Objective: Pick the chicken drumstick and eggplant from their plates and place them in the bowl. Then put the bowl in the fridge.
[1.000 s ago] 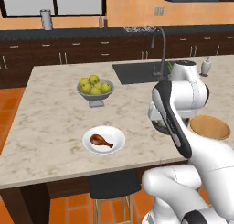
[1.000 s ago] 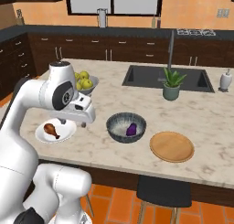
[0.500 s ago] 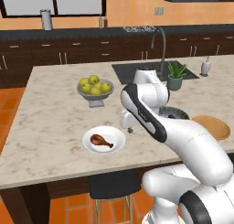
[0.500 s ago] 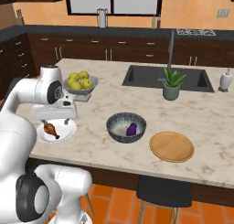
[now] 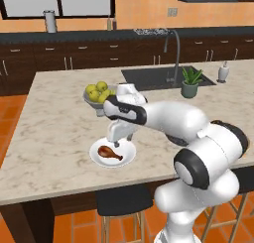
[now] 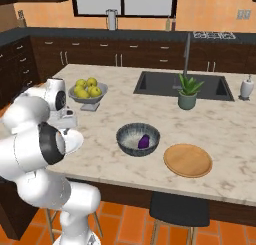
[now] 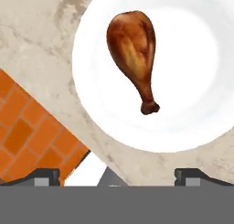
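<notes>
Over the near left part of the marble island, got the gripper hanging just above the white plate, pointing down. Jaws spread as wide as they go, nothing between them; fingertips poking up at the bottom of the hand view, well apart from each other. Chicken drumstick lying flat on that plate, not touched by anything; seen from the hand view, fat end toward the top, thin bone end toward the bottom, a bit off-centre on the plate. Orange floor tiles showing past the counter edge there too. Further right on the island, dark speckled bowl with the eggplant already sitting inside it, toward its right side. Just right of the bowl and a touch nearer, wooden plate with nothing on it. Behind the white plate, grey pedestal bowl loaded with yellow-green fruit. Toward the far right, sink with its tall faucet, a small potted plant at its near edge, and a soap dispenser out by the right side. Can't spot the fridge from these angles.
</notes>
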